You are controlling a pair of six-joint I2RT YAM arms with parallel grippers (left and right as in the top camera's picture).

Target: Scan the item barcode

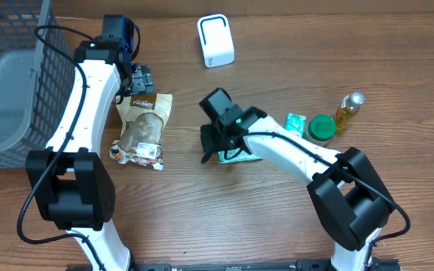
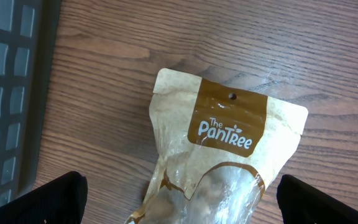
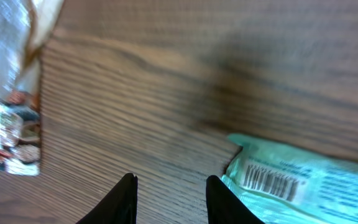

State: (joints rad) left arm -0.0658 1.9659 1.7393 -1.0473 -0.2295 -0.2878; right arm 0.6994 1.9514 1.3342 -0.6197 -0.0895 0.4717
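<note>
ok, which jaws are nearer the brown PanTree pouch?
Left. The left jaws hang open above the top end of the pouch; the right jaws are off to its right, beside the green barcoded packet.

A brown bag [image 2: 229,155] (it says The PanTree) lies on the wood table [image 2: 135,43], between two black fingers [image 2: 45,200] spread wide. A basket [image 2: 8,93] stands left.

Shows tan paper with a brown band and white lettering on the flat snack pouch [image 2: 229,149], over the streaky brown grain of the wooden table [image 2: 135,37]. Sets a black-striped barcode on a white patch against the mint green of the thin plastic wrapper [image 3: 303,180]. Pairs plain white with a blue outline on the small boxy scanner [image 1: 215,41], and dark grey grid mesh on the wire basket [image 1: 6,30].
</note>
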